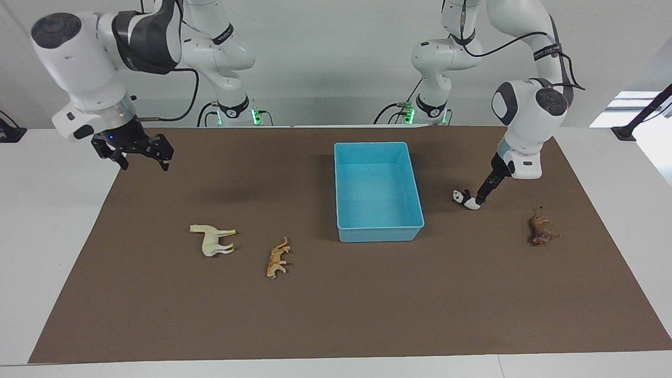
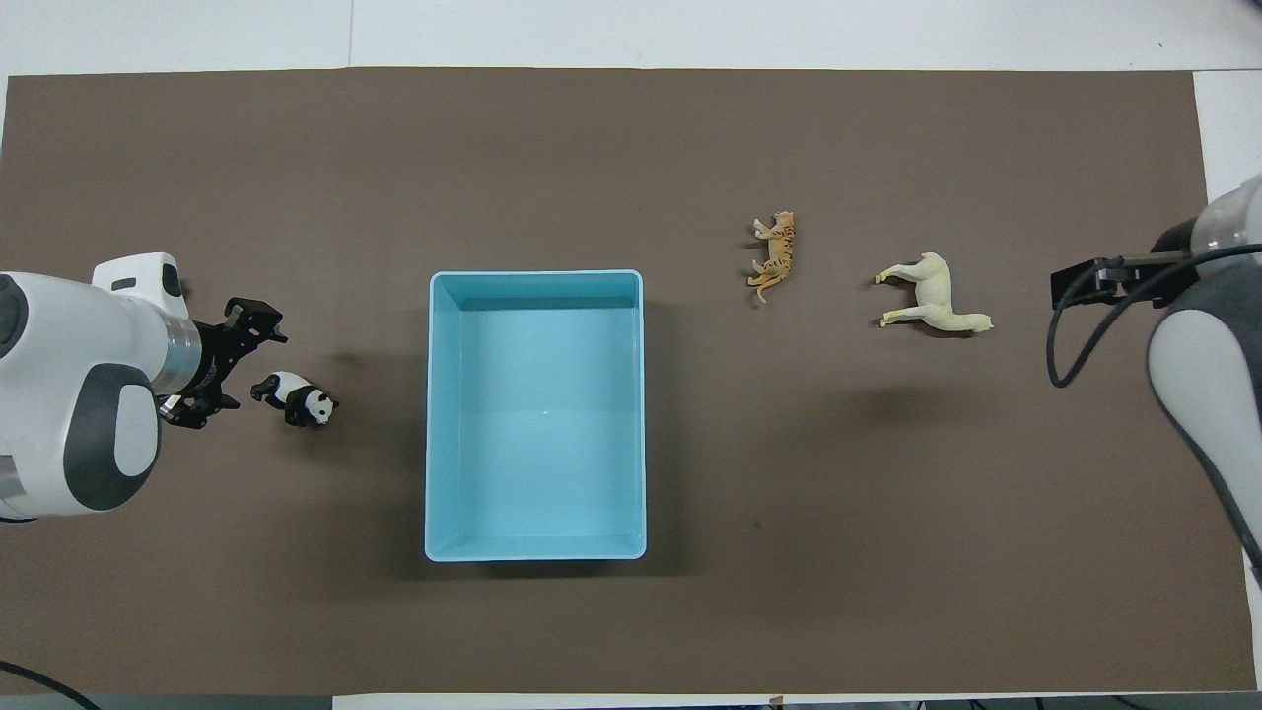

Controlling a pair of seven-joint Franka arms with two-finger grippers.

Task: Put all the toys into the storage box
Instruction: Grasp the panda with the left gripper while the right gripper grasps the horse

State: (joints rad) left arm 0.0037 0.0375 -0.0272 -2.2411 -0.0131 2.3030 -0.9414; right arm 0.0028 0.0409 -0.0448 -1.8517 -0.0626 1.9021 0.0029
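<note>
The light blue storage box (image 1: 380,234) (image 2: 537,275) stands mid-mat with nothing in it. The black-and-white panda (image 1: 464,199) (image 2: 296,397) lies beside it toward the left arm's end. My left gripper (image 1: 479,200) (image 2: 237,367) is low and open, its tips at the panda's rear end. The dark brown lion-like animal (image 1: 542,231) lies farther from the robots than the panda; the left arm hides it in the overhead view. The cream horse (image 1: 212,239) (image 2: 932,296) and orange tiger (image 1: 277,257) (image 2: 774,256) lie toward the right arm's end. My right gripper (image 1: 140,156) is moving, open, raised over the mat's edge.
A brown mat (image 1: 336,315) (image 2: 631,148) covers the table, with white tabletop (image 1: 47,210) around it. The right arm's wrist (image 2: 1089,281) reaches in at the edge of the overhead view.
</note>
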